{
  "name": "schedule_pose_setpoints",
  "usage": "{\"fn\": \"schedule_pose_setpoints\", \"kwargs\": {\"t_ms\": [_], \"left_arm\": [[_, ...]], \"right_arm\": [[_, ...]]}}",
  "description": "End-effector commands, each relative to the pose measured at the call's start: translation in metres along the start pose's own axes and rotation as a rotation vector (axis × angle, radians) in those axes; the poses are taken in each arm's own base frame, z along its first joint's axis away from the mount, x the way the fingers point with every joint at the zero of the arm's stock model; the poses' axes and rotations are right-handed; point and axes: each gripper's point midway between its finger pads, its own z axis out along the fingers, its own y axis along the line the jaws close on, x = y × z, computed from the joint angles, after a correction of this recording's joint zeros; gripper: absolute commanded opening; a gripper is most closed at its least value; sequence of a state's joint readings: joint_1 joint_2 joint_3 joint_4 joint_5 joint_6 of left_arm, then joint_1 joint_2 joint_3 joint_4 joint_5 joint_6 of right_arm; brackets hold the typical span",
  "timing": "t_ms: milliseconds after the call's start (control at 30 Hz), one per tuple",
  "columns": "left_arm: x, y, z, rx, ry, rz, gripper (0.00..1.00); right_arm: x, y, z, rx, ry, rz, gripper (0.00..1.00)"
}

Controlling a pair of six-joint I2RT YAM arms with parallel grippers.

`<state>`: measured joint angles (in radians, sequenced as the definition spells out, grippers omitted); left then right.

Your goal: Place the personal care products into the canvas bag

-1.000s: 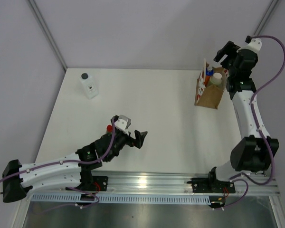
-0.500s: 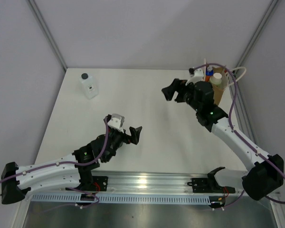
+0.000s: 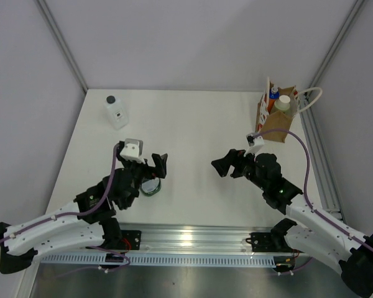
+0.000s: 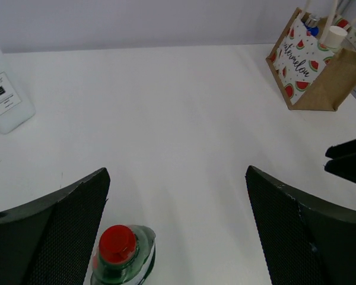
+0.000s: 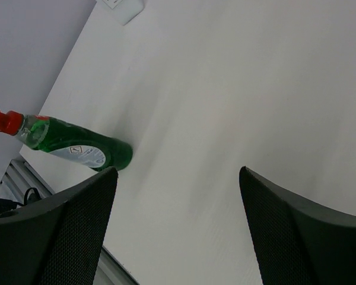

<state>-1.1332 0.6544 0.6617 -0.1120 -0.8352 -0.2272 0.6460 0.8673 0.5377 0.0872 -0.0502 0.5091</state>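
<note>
1. The white table [image 3: 199, 124] carries everything; my two arms reach in over its near half.
2. The canvas bag [image 3: 275, 127] stands upright at the far right corner, with a watermelon print on one side and a white cord handle looping off to the right. It is well apart from both pairs of my fingers.
3. My left fingers [image 3: 158, 164] are spread wide over the near-left part of the table and grip nothing.
4. My right fingers [image 3: 222, 166] are also spread wide and empty. They are over the near-middle of the table, pointing across toward my left arm, with the bag well behind them to the right.
5. The clear square bottle [image 3: 115, 112] with its black cap stands upright at the far left of the table. It is outside the bag and well beyond my left fingers, off to their left.
6. A green bottle [image 4: 120, 258] with a red cap stands between my left fingers, just beside the left one. I cannot tell from here whether that finger touches it.
7. The whitish-capped bottle [image 3: 284, 102] sits inside the bag with its top showing above the rim.
8. The blue-capped bottle [image 3: 273, 94] is in the bag just beside it, and only its cap and a bit of orange-red show.
</note>
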Motion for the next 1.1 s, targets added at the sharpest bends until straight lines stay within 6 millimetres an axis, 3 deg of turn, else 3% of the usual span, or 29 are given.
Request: {"fn": "schedule_pose_setpoints", "kwargs": {"t_ms": [0, 233, 433, 667, 867, 1067], "left_arm": [[0.01, 0.023, -0.011, -0.064, 0.121, 0.019, 0.99], [0.059, 0.04, -0.018, -0.076, 0.265, 0.017, 0.99], [0.088, 0.029, -0.014, -0.004, 0.32, 0.003, 0.99], [0.122, 0.033, -0.005, -0.027, 0.425, 0.006, 0.99], [0.137, 0.025, -0.001, 0.012, 0.462, 0.012, 0.98], [0.149, 0.011, 0.002, 0.078, 0.486, 0.007, 0.88]], "right_arm": [[-0.018, 0.019, -0.007, -0.084, -0.09, 0.033, 0.87], [-0.012, 0.024, -0.008, -0.107, -0.064, 0.016, 0.87], [-0.013, 0.022, -0.007, -0.089, -0.066, 0.006, 0.87], [-0.017, 0.021, -0.009, -0.08, -0.078, -0.001, 0.87], [-0.013, 0.024, -0.007, -0.095, -0.061, 0.003, 0.87], [-0.011, 0.024, -0.004, -0.093, -0.05, 0.002, 0.87]]}}
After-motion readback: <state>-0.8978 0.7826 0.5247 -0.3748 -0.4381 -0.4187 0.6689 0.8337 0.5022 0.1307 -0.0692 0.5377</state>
